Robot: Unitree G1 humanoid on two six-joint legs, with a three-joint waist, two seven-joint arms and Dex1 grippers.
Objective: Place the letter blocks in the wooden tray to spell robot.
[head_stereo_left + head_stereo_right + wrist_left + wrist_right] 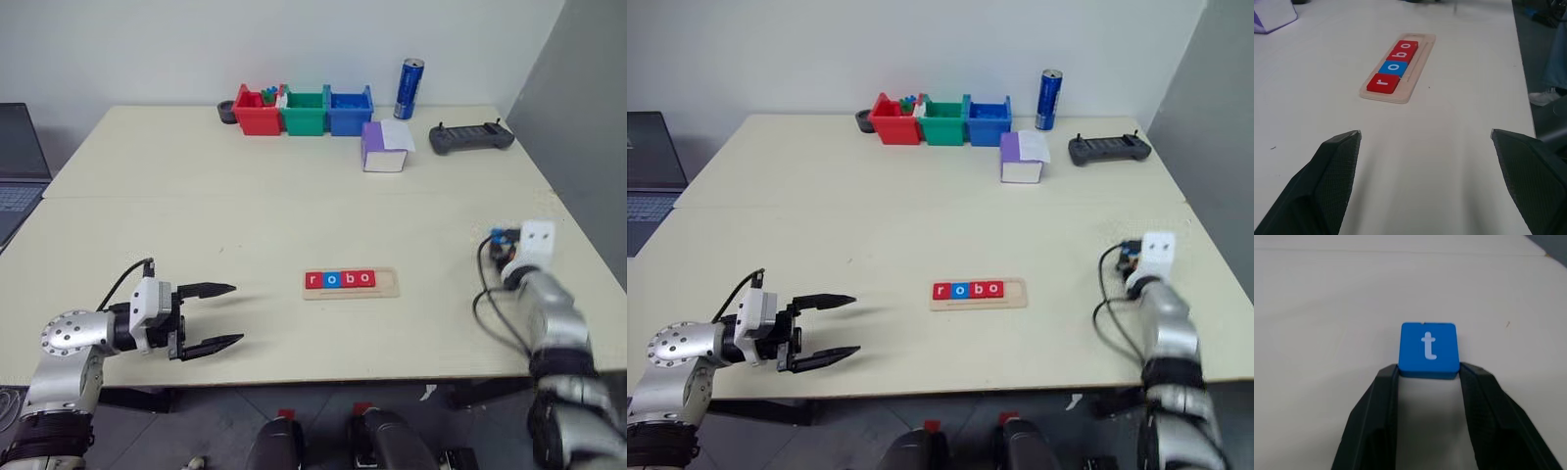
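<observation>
Here, the right gripper (1428, 374) was closed on the blue "t" block (1428, 349). The left gripper (220, 316), lower left, was spread wide and empty. Mid-frame, the wooden tray (387, 285) held the "robo" blocks (339, 279), with a free slot at the right end.

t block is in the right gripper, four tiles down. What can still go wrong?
1. The right gripper pinches only the near edge of the blue t block, so it may pivot or slip.
2. The wooden tray has one free slot beside the last o; a tilted drop could catch the rim.
</observation>
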